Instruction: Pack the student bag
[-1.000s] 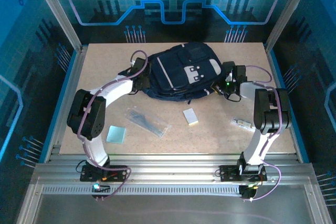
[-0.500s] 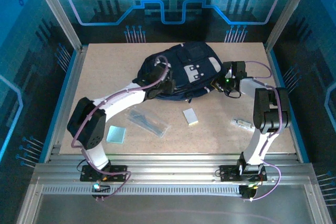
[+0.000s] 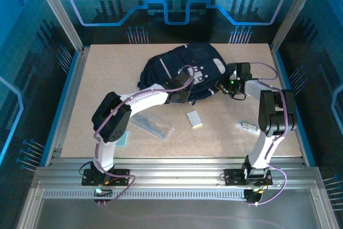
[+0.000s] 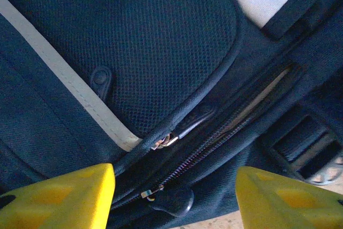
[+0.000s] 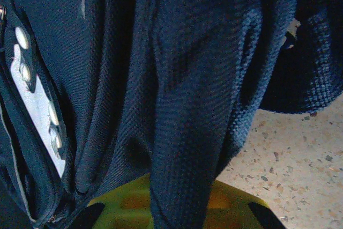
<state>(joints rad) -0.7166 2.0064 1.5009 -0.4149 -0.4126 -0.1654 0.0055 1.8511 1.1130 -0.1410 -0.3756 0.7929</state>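
Note:
The student bag [image 3: 185,65], a big navy backpack with white patches, lies at the back middle of the table. My left gripper [image 3: 186,95] is at the bag's near edge. In the left wrist view its yellow fingers [image 4: 59,197] stand open on either side of a zipper line with a dark rounded pull [image 4: 170,199] and a metal slider [image 4: 164,141]; nothing is held. My right gripper [image 3: 221,86] is at the bag's right end. In the right wrist view that gripper [image 5: 177,207] is shut on a fold of the bag's navy fabric [image 5: 193,105].
On the table in front of the bag lie a clear plastic pouch [image 3: 154,126], a small white and yellow block [image 3: 194,119], a pale blue card [image 3: 124,139] half under my left arm, and a small clear item [image 3: 246,127] at the right. Metal posts and glass walls ring the table.
My left arm swept right along the bag's near edge, from its left end to the middle, and its jaws opened. The bag's left side bunched rightward. The right arm shifted only slightly and keeps its grip.

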